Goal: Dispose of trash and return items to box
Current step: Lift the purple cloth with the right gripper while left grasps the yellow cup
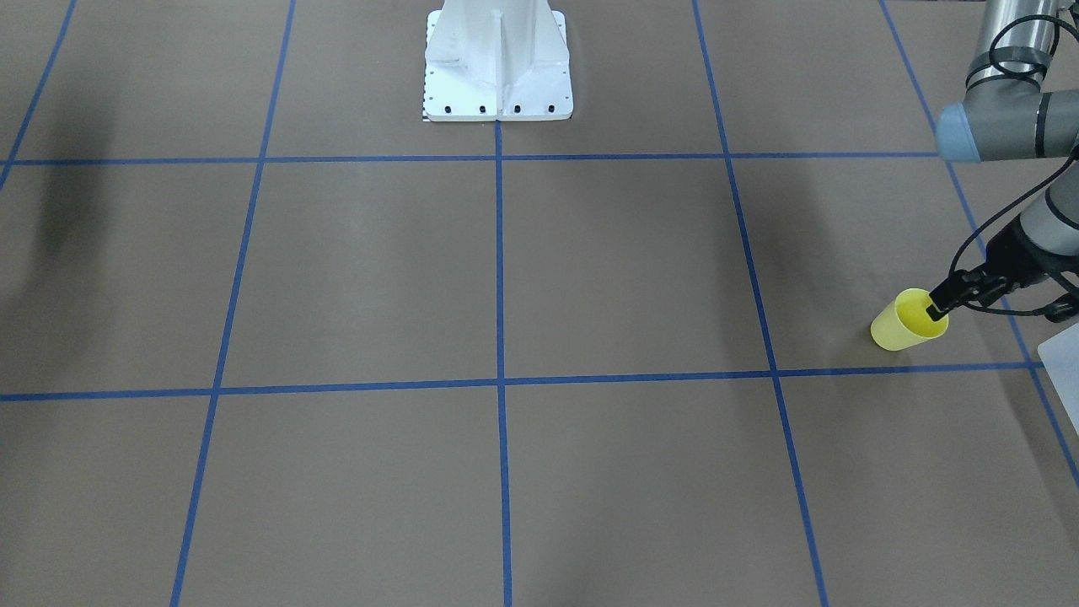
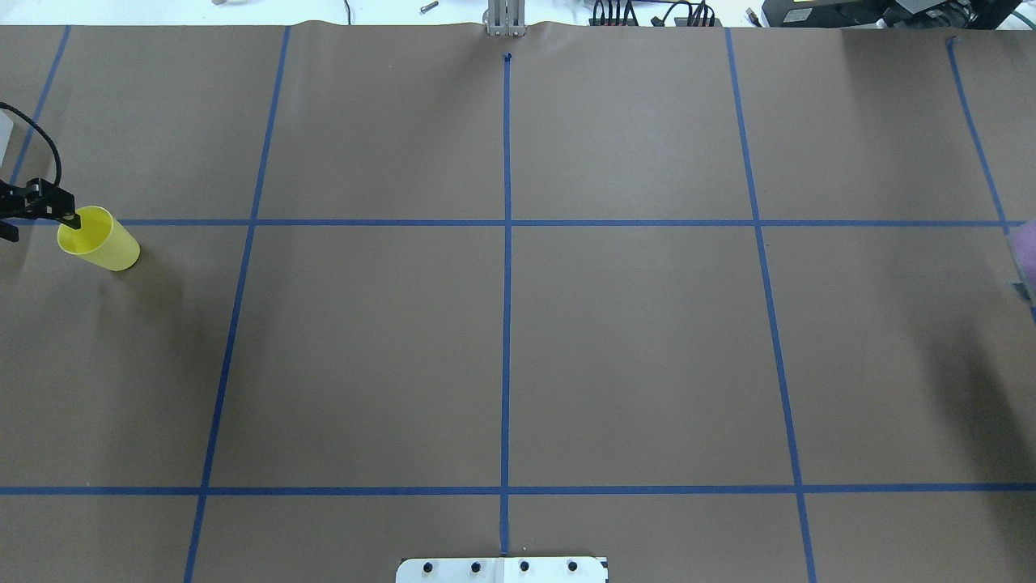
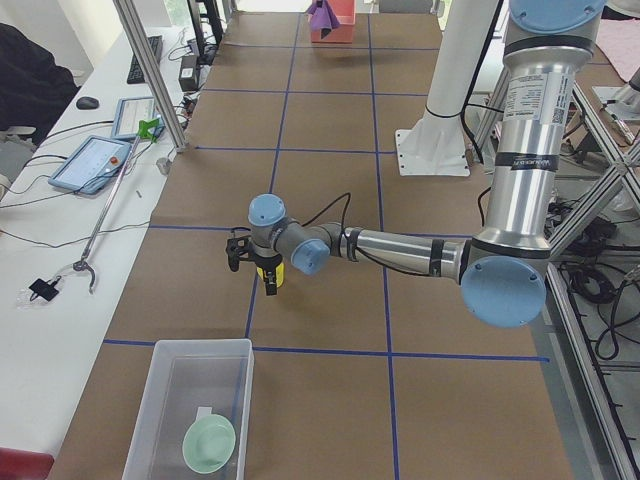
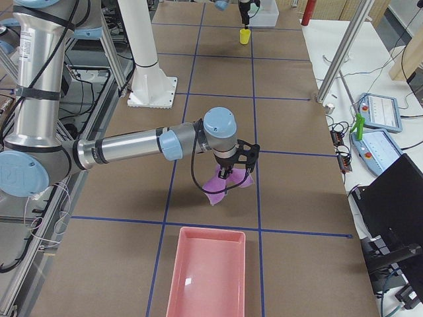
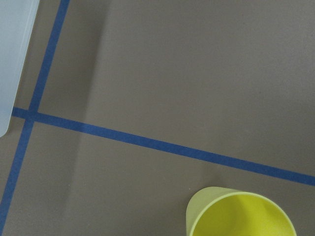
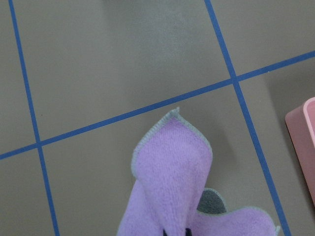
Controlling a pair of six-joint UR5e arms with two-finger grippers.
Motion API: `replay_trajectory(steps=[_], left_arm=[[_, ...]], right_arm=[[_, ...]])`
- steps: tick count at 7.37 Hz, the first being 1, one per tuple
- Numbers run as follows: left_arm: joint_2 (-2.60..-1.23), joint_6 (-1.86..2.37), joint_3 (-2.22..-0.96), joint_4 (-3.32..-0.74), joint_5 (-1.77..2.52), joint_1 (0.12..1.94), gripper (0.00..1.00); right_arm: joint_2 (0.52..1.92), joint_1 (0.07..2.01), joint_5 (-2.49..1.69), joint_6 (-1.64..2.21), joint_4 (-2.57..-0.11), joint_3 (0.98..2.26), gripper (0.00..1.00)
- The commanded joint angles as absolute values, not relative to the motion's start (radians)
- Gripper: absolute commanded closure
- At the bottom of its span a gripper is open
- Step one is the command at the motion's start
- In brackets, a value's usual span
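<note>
The yellow cup [image 1: 902, 330] is pinched at its rim by the left gripper [image 1: 937, 308], and the purple cloth [image 6: 172, 167] is clamped in the right gripper [image 4: 232, 173].

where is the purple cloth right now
In the exterior right view, the purple cloth hangs from the right pincer, just beyond the pink tray.

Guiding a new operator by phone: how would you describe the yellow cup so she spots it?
Follow the brown table to its end on the robot's left, where a clear bin sits. Short of the bin, the left pincer grips the rim of a yellow cup. It is the only yellow thing; the bin's bowl is pale green.
</note>
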State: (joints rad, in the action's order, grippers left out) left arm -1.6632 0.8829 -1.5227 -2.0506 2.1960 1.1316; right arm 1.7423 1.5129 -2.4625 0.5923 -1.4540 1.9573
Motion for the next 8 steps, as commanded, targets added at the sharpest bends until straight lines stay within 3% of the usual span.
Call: replay_trajectory(steps=[1,3,4,6,8], left_arm=[[-1.677,0.906,-1.488,-2.077,2.195,1.103,0.31],[-1.684,0.93,-1.494,-2.077,2.197,1.086,0.71],[-1.68,0.928,-1.505,-2.075,2.195,1.086,1.0],[-1.675,0.919,-1.522,-2.044,2.229,1.098,1.0],[-1.69,0.899,-1.586,-1.894,2.35,1.239,1.0]], right_arm=[[1.747,1.532,-2.456,0.556,-1.459,1.957,1.0],[1.75,1.554,-2.453,0.514,-1.48,1.957,1.0],[1.75,1.563,-2.453,0.502,-1.495,1.957,1.0],[1.756,1.597,-2.451,0.473,-1.502,1.957,1.0],[1.77,1.678,-2.41,0.305,-1.589,1.957,1.0]])
